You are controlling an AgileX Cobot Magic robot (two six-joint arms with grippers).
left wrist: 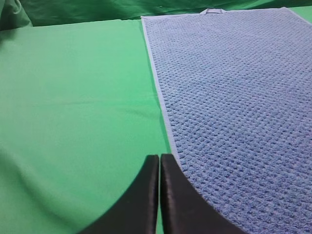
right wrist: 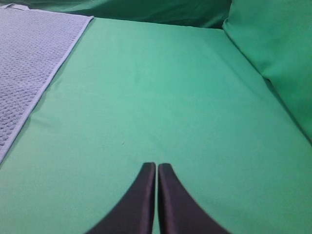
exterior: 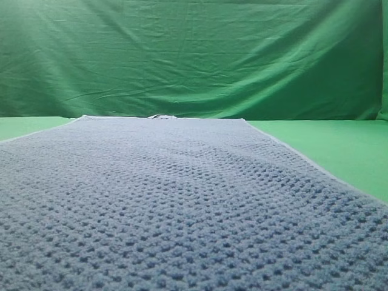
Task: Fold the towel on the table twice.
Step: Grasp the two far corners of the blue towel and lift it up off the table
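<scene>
**Operator:** Left wrist view first: my left hand has its two dark fingers pressed together, nothing between them. It hangs above the green table, right beside the pale hemmed left edge of the towel.

**Colleague:** And the other side?

**Operator:** My right hand is the same, fingers closed tight on nothing. It sits over bare table, with the towel's right edge off to its left, well apart from the fingertips.

**Colleague:** Where does the towel lie overall?

**Operator:** Between the two hands, spread flat on the table. From the high camera the blue-grey waffle weave fills the whole foreground and runs away to a far edge, where a small tag sticks out near the middle. Behind that hangs the wrinkled green backdrop.

**Colleague:** Any fold made yet?

**Operator:** None that I can see. It looks like a single layer, edges straight, no doubled thickness anywhere in view. The near edge is out of frame in all three views, so I can't speak for it. My judgement: both folds are still to do. I'd need to open both hands and take the corners before anything else.
</scene>
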